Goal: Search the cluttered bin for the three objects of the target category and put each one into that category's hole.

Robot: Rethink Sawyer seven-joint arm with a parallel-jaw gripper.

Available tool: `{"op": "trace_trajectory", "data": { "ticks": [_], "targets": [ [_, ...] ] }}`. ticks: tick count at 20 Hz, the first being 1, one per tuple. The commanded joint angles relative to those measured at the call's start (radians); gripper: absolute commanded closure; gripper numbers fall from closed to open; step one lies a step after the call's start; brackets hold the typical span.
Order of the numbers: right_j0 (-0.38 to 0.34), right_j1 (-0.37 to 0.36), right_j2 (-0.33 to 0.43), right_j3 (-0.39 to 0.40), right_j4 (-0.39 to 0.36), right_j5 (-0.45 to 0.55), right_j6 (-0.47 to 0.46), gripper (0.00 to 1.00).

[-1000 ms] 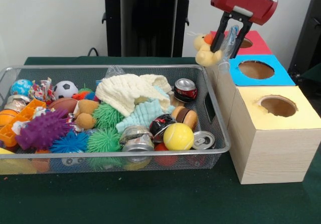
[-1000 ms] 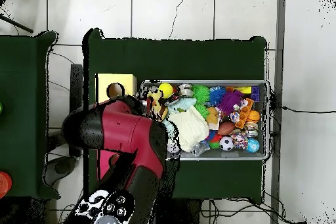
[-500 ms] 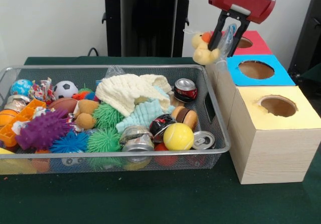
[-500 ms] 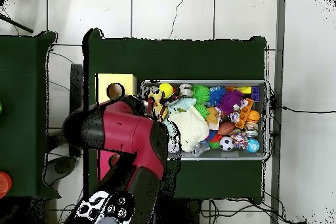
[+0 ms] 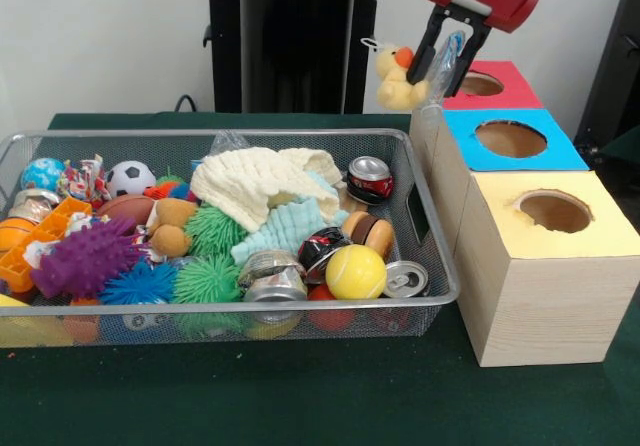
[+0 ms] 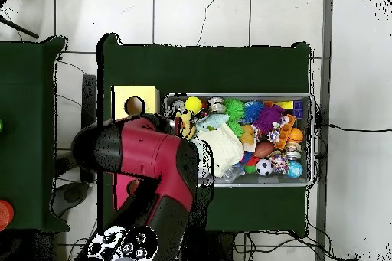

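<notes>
My gripper [image 5: 443, 78] hangs high above the bin's right end, just left of the red-topped and blue-topped boxes. It is shut on a clear crumpled plastic bottle that hangs between its fingers. A yellow plush duck [image 5: 397, 78] dangles against the left finger, lifted along with the bottle. The round hole [image 5: 511, 138] in the blue top lies below and to the right of the gripper. The wire-mesh bin [image 5: 441, 266] is full of toys and cans. A bit of clear film [image 5: 226, 142] shows behind the white cloth. In the overhead view the red arm [image 6: 153, 158] hides the blue box.
The red-topped box [image 5: 500, 84] stands behind the blue one and the yellow-topped box [image 5: 553, 216] in front of it. The bin holds a white cloth [image 5: 255, 181], spiky balls, a yellow ball [image 5: 355, 271] and silver cans [image 5: 405, 280]. The black pedestal [image 5: 290, 36] stands behind.
My gripper has risen and drifted slightly left, carrying the bottle and the dangling duck higher above the bin's corner. Nothing in the bin has moved.
</notes>
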Motion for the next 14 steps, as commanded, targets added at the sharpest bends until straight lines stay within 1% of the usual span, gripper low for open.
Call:
{"op": "trace_trajectory", "data": {
  "ticks": [1,6,9,14],
  "targets": [
    [0.005,0.037,0.03,-0.068,0.021,0.15,0.277,1.0],
    [0.008,0.045,0.027,-0.086,0.017,0.165,0.286,1.0],
    [0.01,0.064,0.023,-0.11,0.019,0.176,0.297,1.0],
    [0.011,0.084,0.029,-0.11,0.024,0.141,0.306,1.0]
  ]
}}
